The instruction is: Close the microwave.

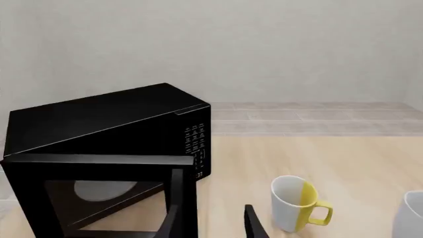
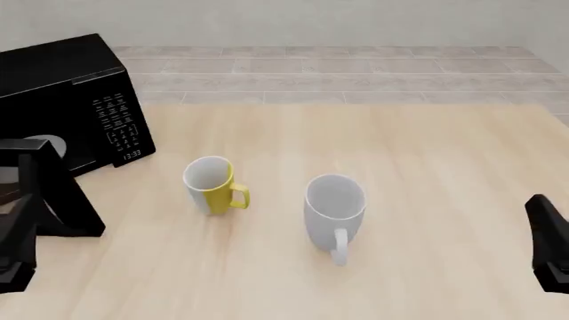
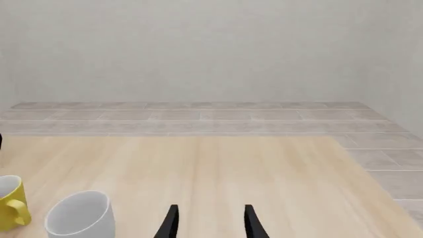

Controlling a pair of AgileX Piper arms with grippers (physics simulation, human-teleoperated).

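Standing open at the surface's (image 2: 400,167) far-left corner, microwave (image 2: 80,100), turntable (image 1: 102,190) clearest from left wrist, both hands' fingers apart, left hand (image 1: 211,223), right hand (image 3: 210,223), right half bare

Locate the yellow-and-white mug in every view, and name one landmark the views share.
Left wrist view: yellow-and-white mug low, beside the microwave.
Front view: mug left of centre, near the microwave.
Right wrist view: only its yellow side at the edge.
Shared landmark: grey mug.

microwave (image 2: 76,100) far left, mugs (image 2: 213,185) right
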